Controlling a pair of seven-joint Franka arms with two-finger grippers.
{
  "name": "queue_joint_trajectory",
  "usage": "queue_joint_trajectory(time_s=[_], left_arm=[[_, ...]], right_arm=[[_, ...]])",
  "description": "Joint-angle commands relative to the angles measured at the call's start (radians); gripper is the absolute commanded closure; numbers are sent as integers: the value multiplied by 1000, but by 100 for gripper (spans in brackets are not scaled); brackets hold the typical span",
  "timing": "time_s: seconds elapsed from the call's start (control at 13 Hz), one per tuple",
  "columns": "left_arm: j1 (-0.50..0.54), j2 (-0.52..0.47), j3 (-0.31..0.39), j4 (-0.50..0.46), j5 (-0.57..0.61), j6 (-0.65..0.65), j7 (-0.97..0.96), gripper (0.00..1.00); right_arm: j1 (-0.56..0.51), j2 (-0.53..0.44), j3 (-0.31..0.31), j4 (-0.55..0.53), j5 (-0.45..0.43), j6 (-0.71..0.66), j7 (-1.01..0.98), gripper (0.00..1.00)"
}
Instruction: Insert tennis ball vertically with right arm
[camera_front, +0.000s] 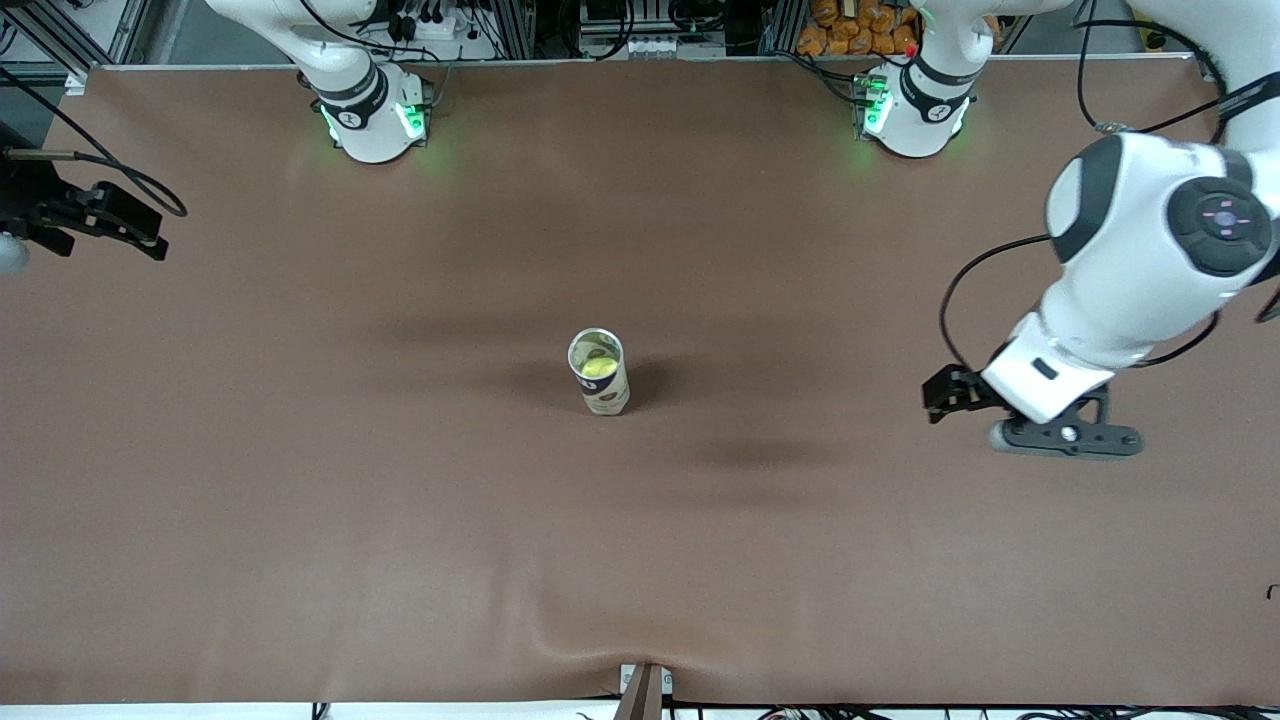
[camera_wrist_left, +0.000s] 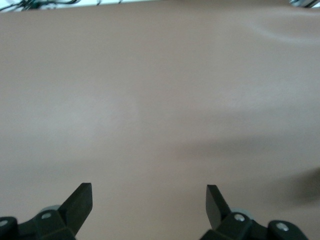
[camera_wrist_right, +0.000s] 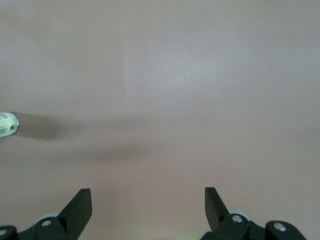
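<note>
Left pincer (camera_wrist_left: 149, 200) and right pincer (camera_wrist_right: 148, 200) hang open, empty.

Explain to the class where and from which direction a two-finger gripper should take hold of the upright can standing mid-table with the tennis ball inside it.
Probably grip the can across its round side wall, about mid-height, approaching level from the side. It stands upright, its open mouth faces up and the tennis ball sits inside, so a grip from above looks awkward. The right gripper and left gripper are both open over bare table.
</note>
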Motion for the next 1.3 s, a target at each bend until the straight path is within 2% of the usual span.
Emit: queue_joint_trajectory(time_s=[0.0,0.15,0.31,0.38,0.54,0.61,0.77,0.92,1.23], left_arm=[[48,-75,12,14,0,-126,1,0],[80,-138,22,14,-5,-208,10,0],[76,-202,118,14,-12,-300,11,0],[73,-219,138,14,-12,-356,13,0],[77,-227,147,74,-16,-511,62,0],[79,-250,161,79,-29,-545,68,0],[96,-288,195,74,-69,-546,77,0],[114,-313,198,62,-71,-514,87,0],[119,-363,193,-26,-74,-415,113,0]], right_arm=[[-19,15,15,26,6,-9,-8,0],[-16,15,17,26,7,-9,-8,0],[-16,15,17,24,21,-9,-8,0],[-22,15,17,24,36,-9,-10,0],[-28,13,15,23,58,-9,-11,0],[-27,13,15,23,56,-9,-11,0],[-25,15,15,23,56,-9,-11,0],[-24,13,15,23,56,-11,-11,0],[-25,13,15,23,56,-11,-11,0]])
